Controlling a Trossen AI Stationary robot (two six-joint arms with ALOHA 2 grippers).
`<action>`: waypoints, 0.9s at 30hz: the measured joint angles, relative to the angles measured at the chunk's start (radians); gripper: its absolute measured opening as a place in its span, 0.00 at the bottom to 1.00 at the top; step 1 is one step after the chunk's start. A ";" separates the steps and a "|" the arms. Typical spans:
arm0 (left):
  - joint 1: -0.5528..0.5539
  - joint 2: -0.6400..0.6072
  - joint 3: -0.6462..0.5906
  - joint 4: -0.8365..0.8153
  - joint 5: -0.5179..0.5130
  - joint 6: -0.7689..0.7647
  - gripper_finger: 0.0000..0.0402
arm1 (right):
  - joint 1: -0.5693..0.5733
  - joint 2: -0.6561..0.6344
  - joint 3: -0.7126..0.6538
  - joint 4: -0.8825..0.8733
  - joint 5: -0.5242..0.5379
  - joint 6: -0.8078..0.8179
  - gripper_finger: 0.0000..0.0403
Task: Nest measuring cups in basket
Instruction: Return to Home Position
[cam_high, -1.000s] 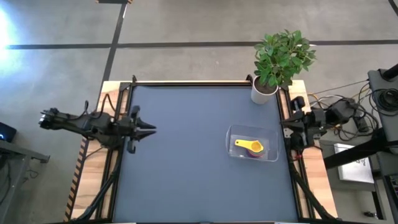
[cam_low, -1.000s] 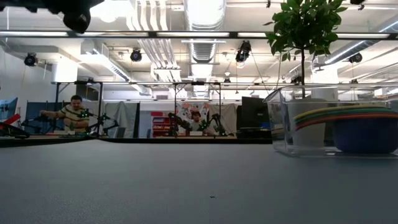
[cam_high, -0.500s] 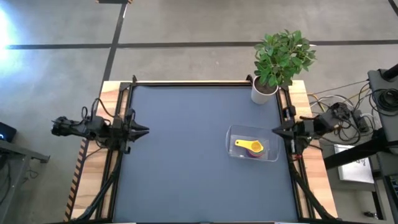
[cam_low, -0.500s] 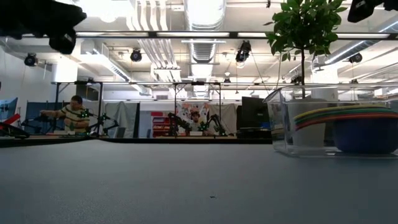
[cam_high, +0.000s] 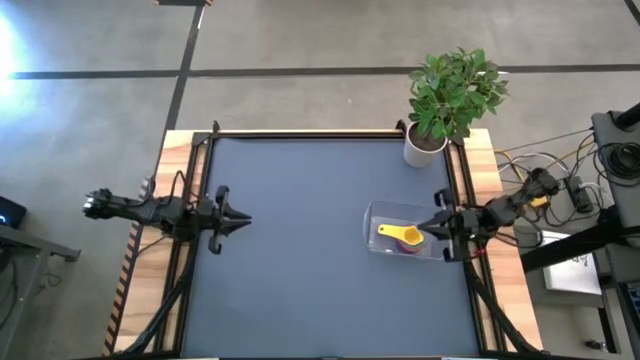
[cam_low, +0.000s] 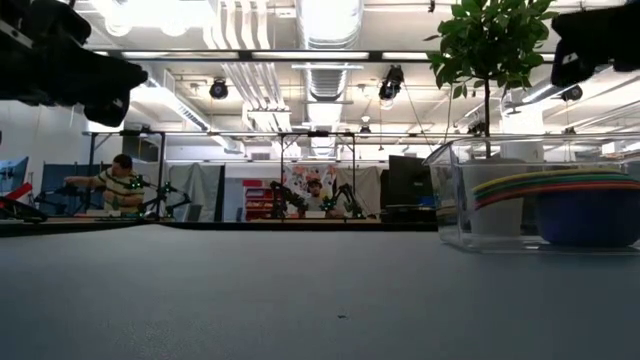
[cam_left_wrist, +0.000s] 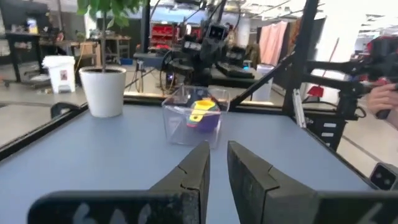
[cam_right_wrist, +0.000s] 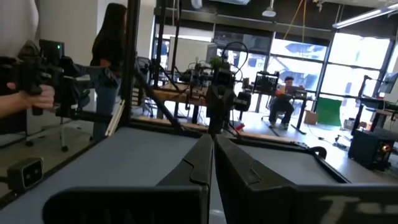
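Note:
The clear basket (cam_high: 380, 215) stands on the table's right half and also shows in the low view (cam_low: 455, 200) and the left wrist view (cam_left_wrist: 180, 118). The measuring cups (cam_high: 400, 235) sit nested inside it, the yellow one on top. From the side their coloured rims lie stacked over a dark blue cup (cam_low: 585, 215). My right gripper (cam_high: 427, 228) is shut and hangs above the basket's right end, clear of it (cam_low: 600, 40). My left gripper (cam_high: 245, 217) is at the table's left side, pointing at the basket, with a narrow gap between its fingers (cam_left_wrist: 217, 162).
A white pot with a green plant (cam_high: 422, 150) stands at the table's far right corner, just behind the basket. Black frame rails run along the left and right table edges. People sit and stand in the room beyond the table (cam_low: 120, 180).
My right gripper has gone toward the table's left edge, from the right rail to above the basket's right end. Both grippers have come lower in the low view. The basket and cups have stayed still.

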 joint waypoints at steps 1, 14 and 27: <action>0.000 0.000 -0.003 0.011 0.012 0.006 0.10 | 0.000 0.000 -0.019 0.017 0.000 0.000 0.02; 0.000 0.011 -0.010 0.022 0.039 -0.021 0.10 | 0.000 0.003 -0.057 0.012 0.003 0.080 0.02; 0.000 0.014 -0.010 0.022 0.042 -0.112 0.10 | 0.000 0.004 -0.058 0.004 0.003 0.103 0.02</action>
